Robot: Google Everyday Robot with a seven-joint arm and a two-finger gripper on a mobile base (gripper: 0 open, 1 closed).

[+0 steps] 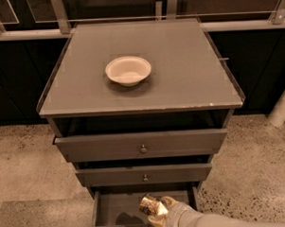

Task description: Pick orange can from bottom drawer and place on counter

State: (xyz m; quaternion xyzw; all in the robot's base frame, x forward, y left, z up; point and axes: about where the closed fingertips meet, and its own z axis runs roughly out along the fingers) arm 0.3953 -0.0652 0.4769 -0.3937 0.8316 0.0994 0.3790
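Note:
The orange can is a small shiny brownish-orange can, held tilted well above the floor of the bottom drawer, which stands pulled open. My gripper reaches over from the lower right and is shut on the can. My pale arm runs off toward the bottom right. The counter is the flat grey cabinet top above, with pale chips along its front edge.
A cream-white bowl sits left of the counter's middle. Two upper drawers with small knobs stick out slightly above the bottom drawer. Metal railing posts stand behind the counter. Speckled floor lies on both sides.

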